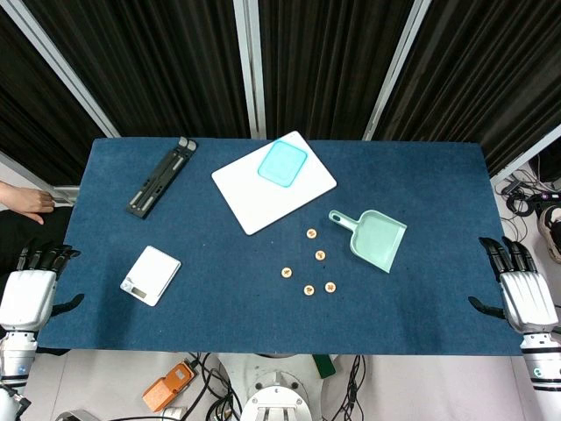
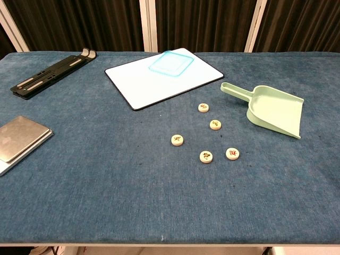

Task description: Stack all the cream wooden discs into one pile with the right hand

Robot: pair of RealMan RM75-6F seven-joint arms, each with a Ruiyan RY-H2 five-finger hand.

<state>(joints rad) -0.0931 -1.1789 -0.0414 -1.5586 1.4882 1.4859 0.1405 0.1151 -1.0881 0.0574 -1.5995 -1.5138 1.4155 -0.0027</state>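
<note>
I see five cream discs [image 2: 206, 156] scattered unstacked on the blue worktop [image 2: 106, 202], a green dustpan [image 2: 276, 110] at their 2 o'clock. My right robot hand [image 1: 523, 294] and left robot hand [image 1: 31, 288] rest empty at the edges, fingers apart.

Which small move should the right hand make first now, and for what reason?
Probably bring the right hand in from the table's right edge toward the nearest disc. All five discs lie apart on the cloth, none stacked, and the hand is open and holds nothing. The green dustpan lies beside that path, so keep to its near side.
</note>
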